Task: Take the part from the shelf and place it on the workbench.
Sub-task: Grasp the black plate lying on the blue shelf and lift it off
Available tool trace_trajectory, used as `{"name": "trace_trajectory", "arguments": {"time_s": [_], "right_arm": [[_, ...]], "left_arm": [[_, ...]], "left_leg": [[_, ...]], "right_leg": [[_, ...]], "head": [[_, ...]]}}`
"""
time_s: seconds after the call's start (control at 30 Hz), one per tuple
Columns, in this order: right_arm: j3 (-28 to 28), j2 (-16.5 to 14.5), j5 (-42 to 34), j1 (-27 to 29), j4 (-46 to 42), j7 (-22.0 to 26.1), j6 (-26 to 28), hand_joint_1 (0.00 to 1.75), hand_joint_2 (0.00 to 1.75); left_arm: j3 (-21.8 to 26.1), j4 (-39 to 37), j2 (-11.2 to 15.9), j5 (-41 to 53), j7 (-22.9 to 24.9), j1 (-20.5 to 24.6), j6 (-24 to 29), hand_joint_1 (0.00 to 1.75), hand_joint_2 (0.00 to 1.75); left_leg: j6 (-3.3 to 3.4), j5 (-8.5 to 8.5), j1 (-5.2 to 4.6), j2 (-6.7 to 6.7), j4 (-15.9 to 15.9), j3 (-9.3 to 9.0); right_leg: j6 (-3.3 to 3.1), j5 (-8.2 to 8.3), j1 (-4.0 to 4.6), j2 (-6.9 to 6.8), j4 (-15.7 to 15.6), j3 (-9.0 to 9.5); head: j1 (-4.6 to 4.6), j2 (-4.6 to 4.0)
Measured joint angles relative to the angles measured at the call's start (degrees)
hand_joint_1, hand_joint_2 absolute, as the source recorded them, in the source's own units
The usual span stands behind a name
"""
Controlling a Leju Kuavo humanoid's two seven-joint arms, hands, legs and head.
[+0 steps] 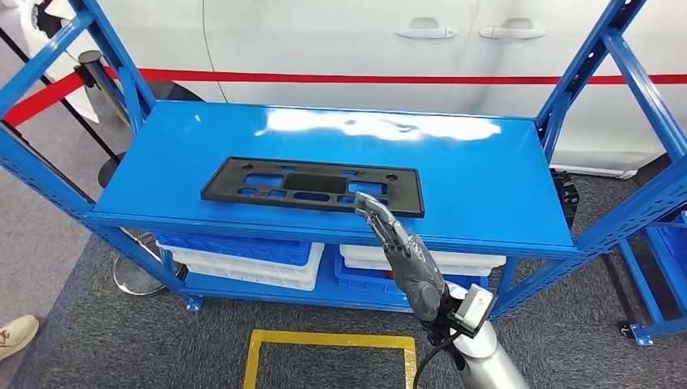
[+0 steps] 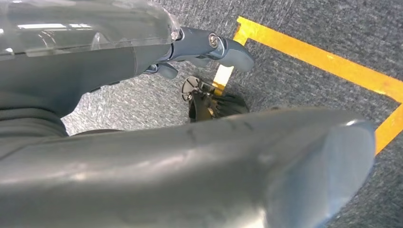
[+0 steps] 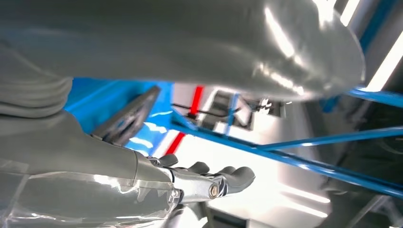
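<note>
One flat black part [image 1: 312, 185] lies on the blue shelf [image 1: 486, 174], with the right hand [image 1: 398, 243] reaching its near edge.

The part is a single long rectangular plastic frame, matte, pierced by several slots and small holes, lying flat toward the front of the glossy blue metal shelf top. The right hand, dark grey with straightened fingers, points its fingertips [image 1: 366, 200] at the part's near right edge; it grips nothing, and whether it touches the part I cannot tell. The left hand [image 2: 209, 50] hangs over speckled grey carpet crossed by yellow floor tape [image 2: 328, 61], fingers loosely bent and empty. Under the shelf top sit stacked blue and white plastic bins [image 1: 251, 258] in two groups. Behind stands a white car [image 1: 454, 49] with two door handles and a red barrier belt in front of it.
</note>
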State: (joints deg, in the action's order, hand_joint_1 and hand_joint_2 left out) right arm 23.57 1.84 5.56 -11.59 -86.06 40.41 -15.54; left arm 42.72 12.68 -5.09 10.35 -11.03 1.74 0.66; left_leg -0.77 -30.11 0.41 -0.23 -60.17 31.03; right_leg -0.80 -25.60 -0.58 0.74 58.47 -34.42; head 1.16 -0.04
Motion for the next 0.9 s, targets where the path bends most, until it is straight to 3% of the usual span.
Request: {"name": "trace_trajectory", "arguments": {"time_s": [0.1, 0.13, 0.17, 0.2, 0.27, 0.33, 0.37, 0.43, 0.5, 0.57, 0.63, 0.67, 0.7, 0.77, 0.8, 0.83, 0.9], "right_arm": [[0.00, 0.00, -0.62, -0.29, -0.28, -0.04, -0.93, 0.00, 0.00], [0.00, 0.00, -0.66, -0.30, -0.28, -0.08, -1.03, 0.00, 0.00], [0.01, 0.00, -0.67, -0.31, -0.28, -0.09, -1.06, 0.00, 0.00], [0.01, 0.00, -0.68, -0.33, -0.28, -0.09, -1.08, 0.00, 0.00], [0.02, 0.00, -0.73, -0.49, -0.27, -0.09, -1.10, 0.00, 0.00], [0.02, -0.01, -0.76, -0.75, -0.26, -0.09, -1.11, 0.00, 0.00], [0.02, -0.02, -0.61, -0.82, -0.26, -0.10, -1.08, 0.00, 0.00], [0.02, -0.03, 0.03, -0.85, -0.22, -0.09, -0.96, 0.00, 0.00], [0.07, -0.02, 0.71, -0.92, -0.12, -0.08, -0.84, 0.00, 0.00], [0.17, -0.02, 0.98, -1.04, 0.05, -0.08, -0.66, 0.00, 0.00], [0.34, -0.02, 1.03, -0.93, 0.35, -0.09, -0.34, 0.00, 0.00], [0.44, -0.02, 1.04, -0.80, 0.54, -0.09, -0.20, 0.00, 0.00], [0.52, -0.02, 1.04, -0.72, 0.73, -0.10, -0.08, 0.00, 0.00], [0.62, -0.02, 1.06, -0.69, 1.06, -0.10, 0.00, 0.00, 0.00], [0.66, -0.02, 1.12, -0.74, 1.20, -0.10, 0.01, 0.00, 0.00], [0.75, -0.03, 1.21, -0.83, 1.35, -0.10, 0.01, 0.00, 0.00], [1.10, -0.03, 1.51, -1.00, 1.72, -0.11, 0.02, 0.00, 0.00]], "left_arm": [[0.09, 0.00, -0.01, 0.13, -0.09, -0.03, -0.02, 0.00, 0.00], [0.11, 0.00, -0.01, 0.17, -0.10, -0.08, -0.04, 0.00, 0.00], [0.13, 0.00, -0.01, 0.21, -0.10, -0.13, -0.05, 0.00, 0.00], [0.13, 0.00, -0.01, 0.23, -0.10, -0.17, -0.07, 0.00, 0.00], [0.19, 0.00, 0.03, 0.27, -0.11, -0.23, -0.07, 0.00, 0.00], [0.36, 0.00, 0.07, 0.35, -0.14, -0.31, -0.07, 0.00, 0.00], [0.44, 0.00, 0.09, 0.40, -0.18, -0.28, -0.07, 0.00, 0.00], [0.53, 0.00, 0.08, 0.51, -0.26, -0.07, -0.08, 0.00, 0.00], [0.62, 0.00, 0.07, 0.57, -0.34, -0.03, -0.08, 0.00, 0.00], [0.85, 0.00, 0.08, 0.64, -0.42, -0.13, -0.07, 0.00, 0.00], [1.07, 0.00, 0.08, 0.66, -0.46, -0.19, -0.04, 0.00, 0.00], [1.12, 0.00, 0.08, 0.67, -0.47, -0.21, -0.02, 0.00, 0.00], [1.17, 0.00, 0.08, 0.68, -0.48, -0.23, 0.00, 0.00, 0.00], [1.31, 0.00, 0.08, 0.69, -0.50, -0.29, 0.02, 0.00, 0.00], [1.37, 0.00, 0.08, 0.70, -0.51, -0.29, 0.02, 0.00, 0.00], [1.43, 0.00, 0.08, 0.70, -0.53, -0.26, 0.02, 0.00, 0.00], [1.49, 0.00, 0.08, 0.71, -0.56, -0.18, 0.02, 0.00, 0.00]], "left_leg": [[-0.48, -4.23, 0.18, -0.01, -10.57, 5.51], [-0.59, -4.59, 0.23, -0.01, -13.30, 7.32], [-0.64, -3.83, 0.26, -0.02, -14.12, 8.26], [-0.63, -1.95, 0.28, -0.09, -12.68, 8.13], [-0.38, 2.84, 0.37, -1.44, -5.75, 5.69], [0.01, 4.84, 0.41, -3.28, -0.25, 3.54], [0.22, 4.63, 0.36, -3.83, 0.75, 3.15], [0.76, 4.36, 0.31, -3.29, 1.52, 2.80], [1.44, 4.37, 0.52, -2.71, 2.23, 2.06], [2.01, 4.18, 0.57, -2.12, 2.63, 1.30], [2.32, 3.76, 0.43, -1.57, 2.60, 0.90], [2.34, 3.51, 0.40, -1.38, 2.58, 0.64], [2.29, 3.20, 0.37, -1.22, 2.55, 0.30], [2.01, 2.48, 0.36, -1.08, 2.48, -0.54], [1.75, 2.08, 0.26, -1.05, 2.36, -0.82], [1.46, 1.77, 0.18, -1.04, 2.29, -0.97], [0.84, 1.38, 0.08, -1.00, 2.34, -1.02]], "right_leg": [[-0.63, -0.48, 0.02, 0.45, -0.13, 0.70], [-0.68, -0.67, 0.05, 0.79, -0.09, 0.90], [-0.68, -0.88, 0.07, 1.25, -0.04, 1.15], [-0.63, -1.12, 0.07, 1.77, 0.01, 1.48], [-0.40, -1.65, 0.04, 2.85, 0.11, 2.17], [0.04, -1.98, -0.02, 3.84, 0.29, 2.20], [0.33, -2.00, -0.12, 4.24, 0.30, 2.00], [1.07, -2.00, -0.24, 4.85, 0.07, 1.84], [1.67, -2.85, -0.17, 3.68, 1.24, 1.63], [2.07, -5.29, -0.16, 1.21, 6.87, -1.14], [2.37, -7.23, -0.24, -0.02, 13.99, -5.60], [2.44, -6.82, -0.28, -0.18, 15.44, -6.92], [2.45, -5.38, -0.30, -0.25, 14.82, -7.16], [2.19, -0.84, -0.28, -0.38, 8.35, -4.78], [1.96, 0.63, -0.12, -0.45, 4.88, -3.21], [1.67, 1.30, 0.04, -0.49, 2.38, -2.08], [1.12, 0.84, 0.37, -0.39, 0.81, -1.34]], "head": [[0.05, -0.01], [0.05, -0.01], [0.05, -0.01], [0.05, -0.01], [0.03, 0.00], [0.02, 0.00], [-0.01, 0.00], [0.02, 0.00], [-0.09, 0.00], [-0.30, -0.01], [-0.39, -0.01], [-0.40, 0.00], [-0.40, 0.00], [-0.41, 0.00], [-0.42, 0.00], [-0.39, 0.00], [-0.36, 0.00]]}}
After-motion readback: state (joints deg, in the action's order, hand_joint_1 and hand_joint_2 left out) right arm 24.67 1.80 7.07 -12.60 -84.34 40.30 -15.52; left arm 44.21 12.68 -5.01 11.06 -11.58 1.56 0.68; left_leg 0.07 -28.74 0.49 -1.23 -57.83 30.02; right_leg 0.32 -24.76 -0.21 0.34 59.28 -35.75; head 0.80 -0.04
